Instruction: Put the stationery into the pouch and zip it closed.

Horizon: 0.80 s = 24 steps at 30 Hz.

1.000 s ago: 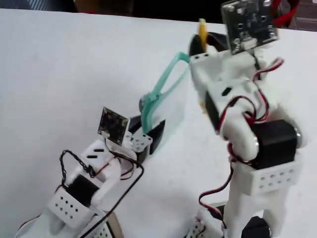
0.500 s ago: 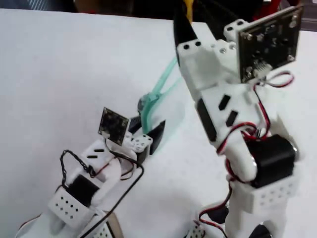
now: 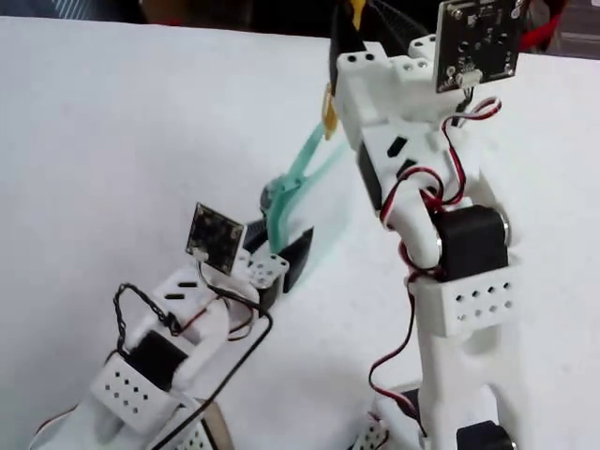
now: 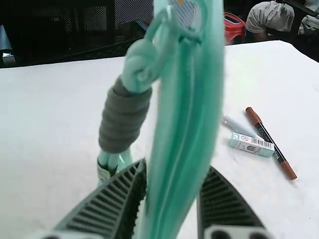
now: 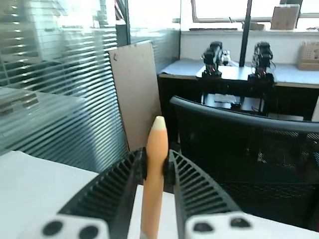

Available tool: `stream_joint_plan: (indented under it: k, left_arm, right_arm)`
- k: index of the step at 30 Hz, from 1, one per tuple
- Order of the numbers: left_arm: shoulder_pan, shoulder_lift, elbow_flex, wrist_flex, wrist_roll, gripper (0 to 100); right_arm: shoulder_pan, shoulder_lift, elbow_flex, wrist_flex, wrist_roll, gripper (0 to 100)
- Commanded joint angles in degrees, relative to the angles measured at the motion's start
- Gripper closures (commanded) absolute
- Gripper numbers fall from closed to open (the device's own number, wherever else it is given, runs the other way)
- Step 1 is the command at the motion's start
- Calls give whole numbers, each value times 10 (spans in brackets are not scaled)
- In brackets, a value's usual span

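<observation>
Left gripper (image 4: 174, 172) is clamped on the teal pouch (image 4: 189, 99), holding it up on edge. Right gripper (image 5: 155, 155) pinches an orange pencil (image 5: 152, 199) by the pouch's top end, so mid-loading, I'd say. Next: tip it into the mouth, which looks squeezed flat. Brown pen (image 4: 271, 144) and small box (image 4: 251, 144) wait on the worktop (image 4: 50, 124).

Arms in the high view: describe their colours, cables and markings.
Both are white plastic with black motor blocks and rows of small holes. The left arm trails a black cable; the right arm carries twisted red, white and black wires. The left hand and right hand have dark ribbed fingers.
</observation>
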Motion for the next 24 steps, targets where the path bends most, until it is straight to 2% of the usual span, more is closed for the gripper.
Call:
stream_joint_plan:
  k: [1, 19, 24]
  left_arm:
    - [0, -2, -4, -12, 4, 841]
    - [0, -2, -4, -12, 4, 841]
    - [-1, -2, -4, -12, 4, 841]
  right_arm:
    - [7, -8, 8, -9, -6, 979]
    - [3, -52, 36, 52, -5, 975]
    - [-25, -75, 36, 88, 3, 947]
